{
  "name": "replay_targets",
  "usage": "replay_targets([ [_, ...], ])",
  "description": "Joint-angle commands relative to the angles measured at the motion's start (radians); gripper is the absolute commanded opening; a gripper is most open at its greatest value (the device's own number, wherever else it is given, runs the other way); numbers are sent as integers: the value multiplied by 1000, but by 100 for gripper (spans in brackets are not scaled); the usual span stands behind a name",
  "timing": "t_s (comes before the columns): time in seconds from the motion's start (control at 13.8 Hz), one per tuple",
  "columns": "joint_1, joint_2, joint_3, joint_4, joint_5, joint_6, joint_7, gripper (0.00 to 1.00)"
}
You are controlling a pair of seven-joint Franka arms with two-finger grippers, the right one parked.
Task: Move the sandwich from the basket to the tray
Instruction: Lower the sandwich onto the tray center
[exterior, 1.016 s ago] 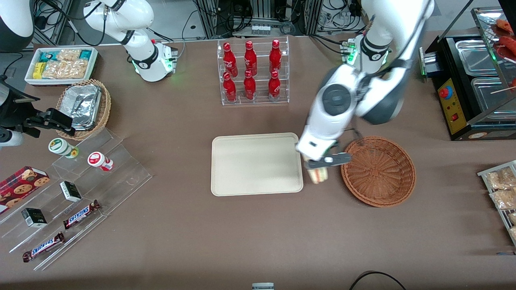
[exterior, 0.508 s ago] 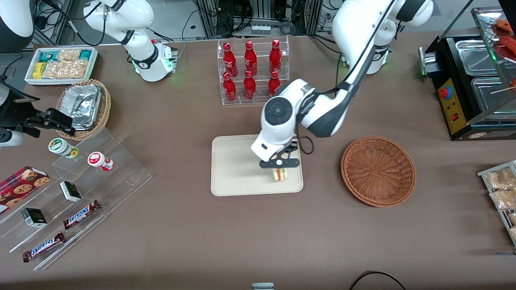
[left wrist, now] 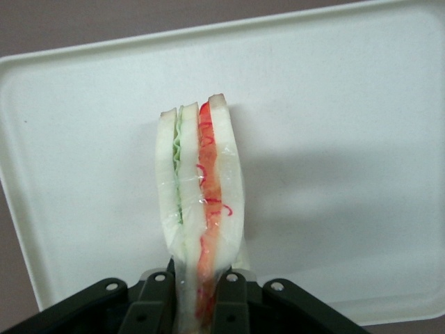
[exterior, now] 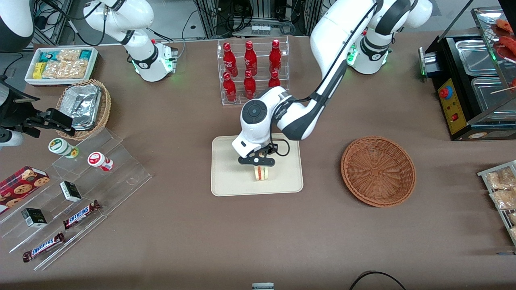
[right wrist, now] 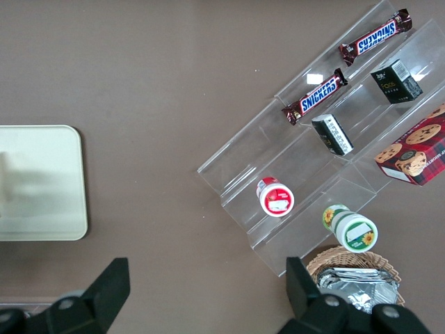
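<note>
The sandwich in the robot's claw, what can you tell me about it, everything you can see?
The sandwich is a small wedge of pale bread slices with green filling along one seam and red-pink filling along another, apparently wrapped in clear film. It stands on edge, pinched between the fingers of the gripper, which clamp one end. It is over the middle of the cream tray; whether it touches the tray is unclear. The basket is empty.

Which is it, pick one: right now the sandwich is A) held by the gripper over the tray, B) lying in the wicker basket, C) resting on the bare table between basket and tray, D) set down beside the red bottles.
A: the gripper is shut on the sandwich, which hangs over the cream tray; the basket holds nothing.
</note>
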Motion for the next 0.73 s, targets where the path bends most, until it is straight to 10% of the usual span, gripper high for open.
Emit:
replay_targets([
  [0.0,-19,34,13,35,15,25,-4,20],
  [0.15,-20,43,13,35,13,28,-7,25],
  [0.29,-26,48,13,33,19,31,-7,100],
  [0.65,-28,5,19,36,28,20,-23,100],
])
